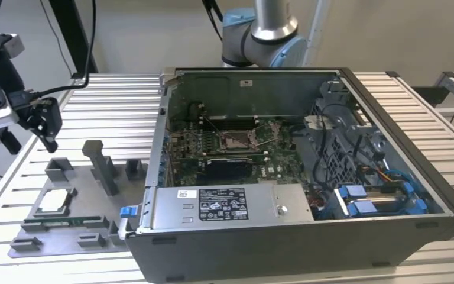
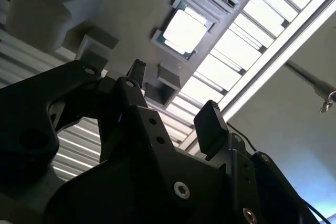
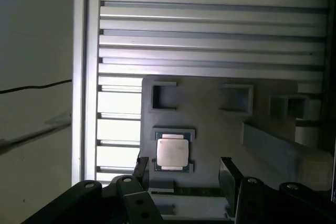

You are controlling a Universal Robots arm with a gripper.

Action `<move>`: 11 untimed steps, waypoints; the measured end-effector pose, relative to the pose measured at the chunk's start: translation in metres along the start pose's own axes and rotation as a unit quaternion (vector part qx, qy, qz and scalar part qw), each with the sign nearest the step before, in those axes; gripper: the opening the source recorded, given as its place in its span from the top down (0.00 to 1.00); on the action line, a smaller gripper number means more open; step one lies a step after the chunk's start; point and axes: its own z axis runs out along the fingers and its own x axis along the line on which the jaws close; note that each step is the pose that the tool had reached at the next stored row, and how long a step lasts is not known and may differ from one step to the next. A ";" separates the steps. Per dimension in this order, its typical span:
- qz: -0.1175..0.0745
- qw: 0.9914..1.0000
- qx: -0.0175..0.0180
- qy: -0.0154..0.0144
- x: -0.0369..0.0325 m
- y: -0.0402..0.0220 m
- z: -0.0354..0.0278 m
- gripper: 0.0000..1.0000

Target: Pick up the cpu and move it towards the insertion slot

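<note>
My gripper (image 3: 183, 162) is black; cpu (image 1: 54, 202) silver-grey, pale rim; fixture tray (image 1: 22, 242) plain grey; table (image 1: 416, 106) silver, slat-striped.

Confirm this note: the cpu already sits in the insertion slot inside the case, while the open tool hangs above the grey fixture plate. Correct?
Wrong on one count. The cpu is not in the insertion slot; it lies in its nest on the grey fixture plate, as the first wrist view shows. The open tool does hang above that plate.
</note>
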 end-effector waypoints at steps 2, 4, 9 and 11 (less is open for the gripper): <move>0.000 1.000 0.000 0.000 -0.0003 -0.0001 0.0037 0.00; 0.000 1.000 0.000 0.000 -0.0004 -0.0002 0.0073 0.00; 0.000 1.000 0.000 -0.001 0.0006 -0.0004 0.0160 0.00; 0.000 1.000 0.000 -0.001 0.0008 -0.0004 0.0196 0.00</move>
